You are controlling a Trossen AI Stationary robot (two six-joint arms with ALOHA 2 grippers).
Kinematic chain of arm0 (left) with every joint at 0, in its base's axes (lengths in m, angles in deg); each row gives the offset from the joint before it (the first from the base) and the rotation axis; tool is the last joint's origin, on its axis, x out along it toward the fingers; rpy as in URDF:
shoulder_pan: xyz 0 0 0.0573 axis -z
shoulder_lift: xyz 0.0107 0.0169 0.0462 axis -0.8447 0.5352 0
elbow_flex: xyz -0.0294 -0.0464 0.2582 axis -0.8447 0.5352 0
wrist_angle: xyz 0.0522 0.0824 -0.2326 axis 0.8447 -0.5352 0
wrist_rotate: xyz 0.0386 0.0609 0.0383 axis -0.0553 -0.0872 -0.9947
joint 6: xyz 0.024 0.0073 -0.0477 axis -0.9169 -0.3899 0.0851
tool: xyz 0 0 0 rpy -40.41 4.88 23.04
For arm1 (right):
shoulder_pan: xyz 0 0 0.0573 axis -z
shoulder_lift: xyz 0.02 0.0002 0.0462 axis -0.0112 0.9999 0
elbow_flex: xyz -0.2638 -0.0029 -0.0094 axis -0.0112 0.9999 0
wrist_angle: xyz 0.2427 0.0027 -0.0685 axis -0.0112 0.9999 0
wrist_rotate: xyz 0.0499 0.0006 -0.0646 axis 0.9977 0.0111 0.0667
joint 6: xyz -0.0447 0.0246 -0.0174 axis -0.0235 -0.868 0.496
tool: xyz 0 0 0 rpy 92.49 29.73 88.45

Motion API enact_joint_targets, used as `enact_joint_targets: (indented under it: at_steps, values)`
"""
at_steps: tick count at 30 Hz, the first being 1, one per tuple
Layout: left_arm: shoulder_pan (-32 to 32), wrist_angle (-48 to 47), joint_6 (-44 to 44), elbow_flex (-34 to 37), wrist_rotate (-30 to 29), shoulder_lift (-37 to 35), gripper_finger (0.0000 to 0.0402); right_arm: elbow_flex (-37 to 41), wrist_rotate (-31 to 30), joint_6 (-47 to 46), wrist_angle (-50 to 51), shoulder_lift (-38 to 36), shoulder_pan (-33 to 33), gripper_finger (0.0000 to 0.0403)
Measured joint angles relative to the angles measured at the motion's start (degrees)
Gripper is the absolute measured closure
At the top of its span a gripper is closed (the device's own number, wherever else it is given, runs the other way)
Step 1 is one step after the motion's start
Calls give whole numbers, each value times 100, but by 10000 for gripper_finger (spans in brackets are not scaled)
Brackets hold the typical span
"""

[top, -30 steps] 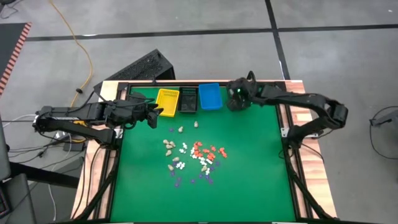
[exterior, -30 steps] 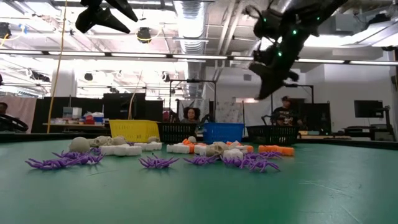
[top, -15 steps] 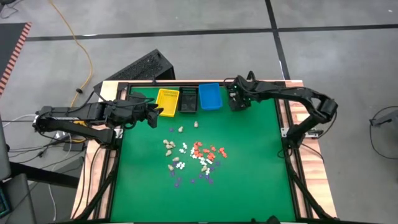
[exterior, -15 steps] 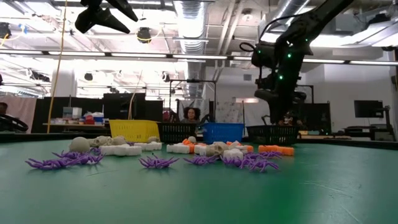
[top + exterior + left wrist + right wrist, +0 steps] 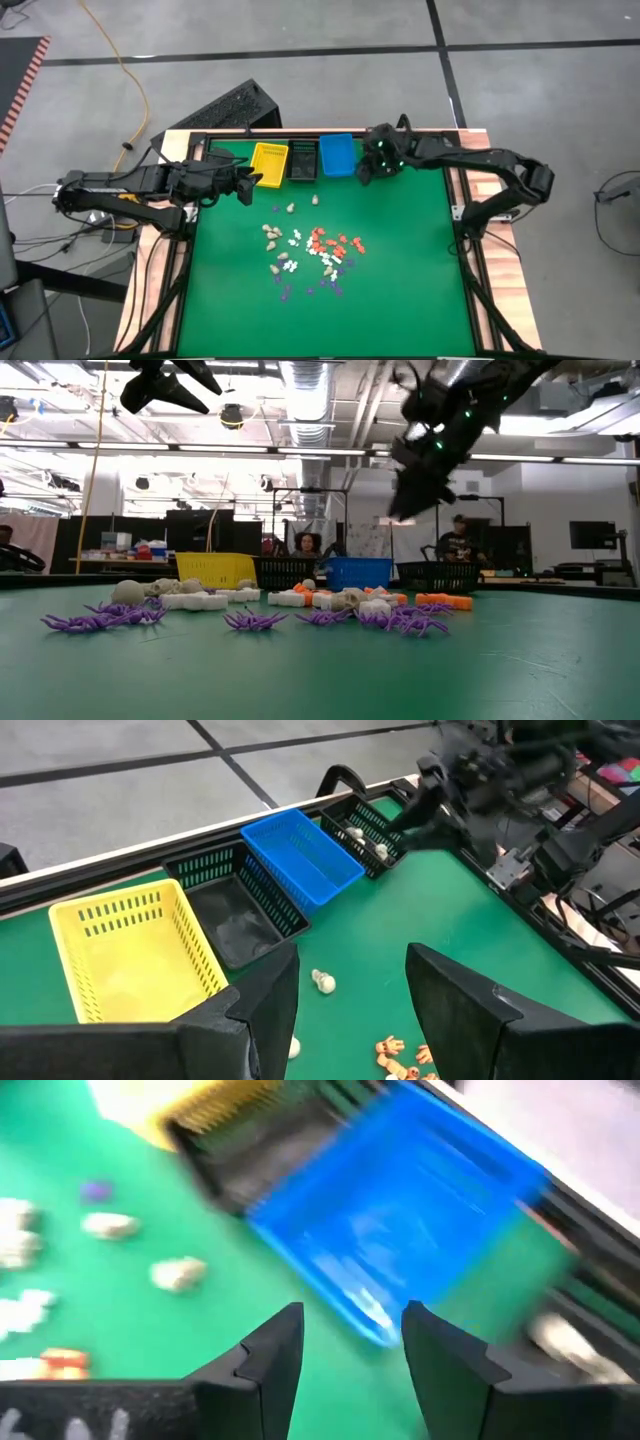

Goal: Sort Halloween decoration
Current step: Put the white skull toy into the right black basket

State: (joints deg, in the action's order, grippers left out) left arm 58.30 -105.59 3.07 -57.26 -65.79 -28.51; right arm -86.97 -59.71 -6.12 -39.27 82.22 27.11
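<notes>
Clearly the Halloween decoration [image 5: 312,251] lies loose in the middle of the green table [image 5: 400,290]: white, cream, orange and purple pieces, near each other but not stacked, well apart from the bins at the far edge. I judge these pieces very light and stiff, probably plastic, so they may slide or jump away when a finger pushes them; I would take one piece across its body, not by the thin legs of the purple spiders [image 5: 255,621]. My right pincer [image 5: 368,170] hangs above the table just beside the blue bin [image 5: 337,154], and its wrist view shows the fingers apart with nothing between them. My left pincer [image 5: 243,185] waits near the yellow bin [image 5: 270,160], also open and empty. The left wrist view shows what the high view hides: a second black basket [image 5: 365,828] beyond the blue one, with some pale pieces already inside. The low view alone shows the spiders' legs spread flat on the table.
</notes>
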Motion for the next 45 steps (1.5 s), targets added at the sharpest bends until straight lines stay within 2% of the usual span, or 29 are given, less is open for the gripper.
enact_joint_targets:
  at_steps: [9, 17, 21, 34, 41, 45]
  values:
    - [1, -1, 12, 0, -6, 0, 226, 0, -36, 156, -1656, 805, -1259, 209]
    - [-1, -2, 17, 0, 2, 0, 226, 0, -64, 153, -2757, 1724, -1608, 211]
    - [-1, -2, 20, 0, 13, 0, 226, -5, -264, 149, -3174, 2134, -1680, 211]
    - [0, -17, 21, 0, 76, 0, 226, -872, -613, 151, -3091, 3360, -1720, 211]
    - [1, -23, 24, 0, 160, 0, 226, -1005, -1241, 276, -2424, 3447, -1833, 211]
    - [-1, -23, 22, 0, 162, 0, 226, -1010, -1366, 299, -2366, 3419, -1868, 211]
